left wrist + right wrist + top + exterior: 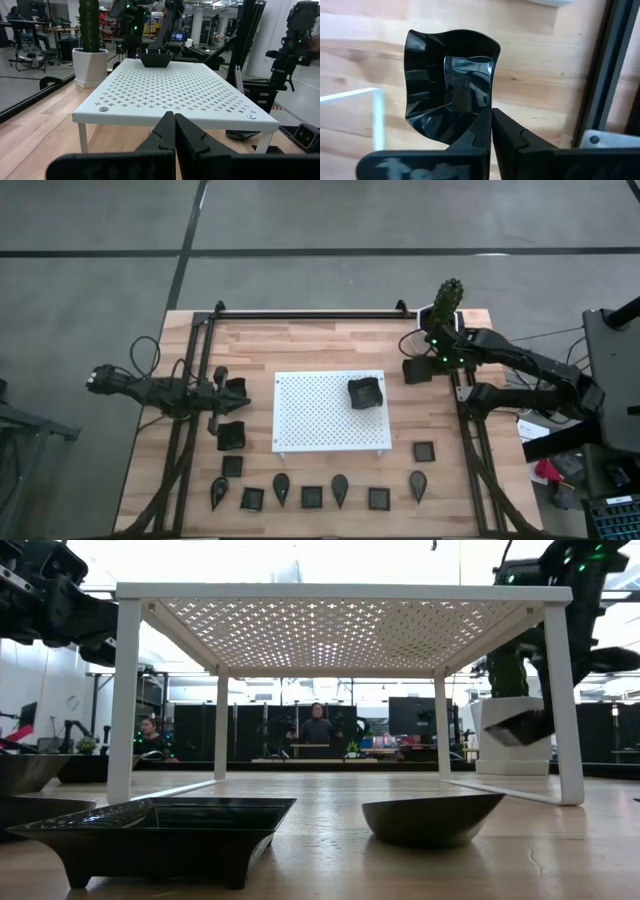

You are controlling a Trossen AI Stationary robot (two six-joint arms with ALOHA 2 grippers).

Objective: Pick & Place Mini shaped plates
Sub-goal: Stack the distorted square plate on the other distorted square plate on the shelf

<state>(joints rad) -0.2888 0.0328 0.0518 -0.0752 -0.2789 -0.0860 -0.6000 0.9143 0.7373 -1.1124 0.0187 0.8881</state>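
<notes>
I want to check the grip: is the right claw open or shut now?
Shut on a black square plate. In the right wrist view the right claw has its fingers pressed together on the plate's rim, above the wooden table.

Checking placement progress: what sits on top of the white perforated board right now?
One black square plate sits near the white perforated board's far right corner. The rest of its top is bare; the tabletop directly beneath it is hidden from above.

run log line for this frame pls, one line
right tool: shut on square plate, beside white board | left tool: shut, empty, at board's left | one plate on board | rest on table
</notes>
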